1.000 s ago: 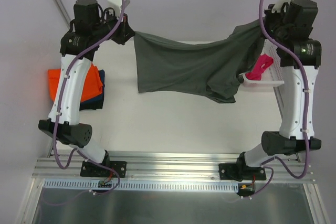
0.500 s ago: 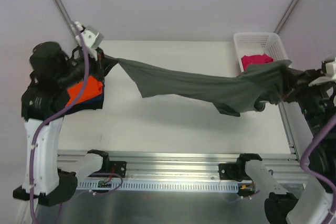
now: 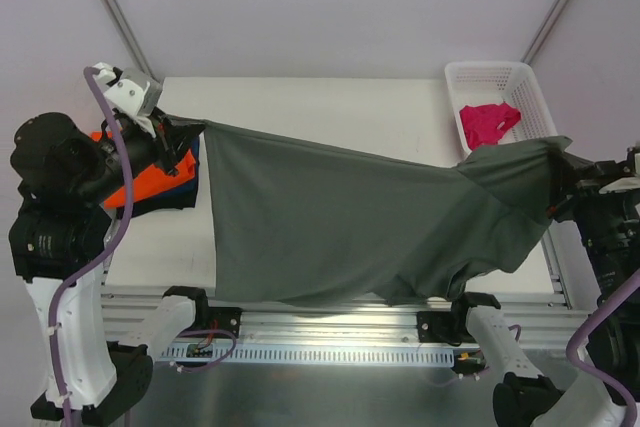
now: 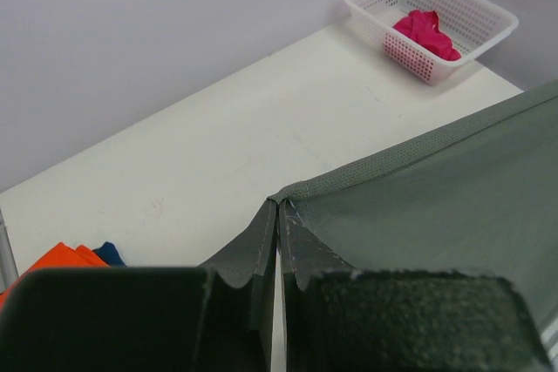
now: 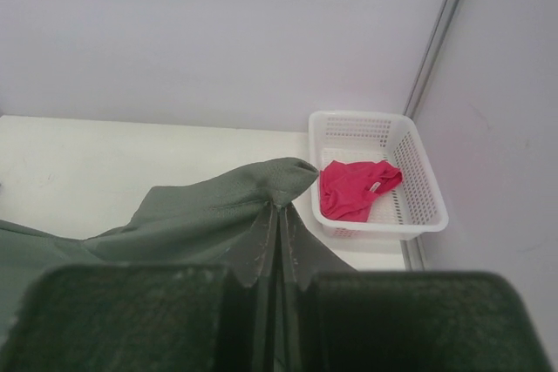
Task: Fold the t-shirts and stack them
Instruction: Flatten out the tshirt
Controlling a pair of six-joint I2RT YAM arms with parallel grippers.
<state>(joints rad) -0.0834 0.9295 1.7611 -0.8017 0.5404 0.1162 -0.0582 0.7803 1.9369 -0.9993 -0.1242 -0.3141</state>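
Observation:
The dark grey t-shirt (image 3: 340, 222) hangs stretched between my two grippers above the table, its lower edge draping toward the near edge. My left gripper (image 3: 188, 131) is shut on its left corner (image 4: 281, 200). My right gripper (image 3: 555, 179) is shut on its right corner (image 5: 281, 198). The bright orange t-shirt (image 3: 160, 175) lies folded on a navy one (image 3: 190, 179) at the left edge, under my left arm; they also show in the left wrist view (image 4: 65, 257). The magenta-pink t-shirt (image 3: 488, 122) lies crumpled in the white basket (image 3: 455, 82).
The white lattice basket (image 5: 427, 189) stands at the table's back right corner. The aluminium rail (image 3: 320, 332) with the arm bases runs along the near edge. Bare table (image 3: 320, 107) shows behind the stretched shirt.
Both grippers pulled back toward the near side and apart. The grey shirt, bunched a second ago, now spreads out wide and flat between them.

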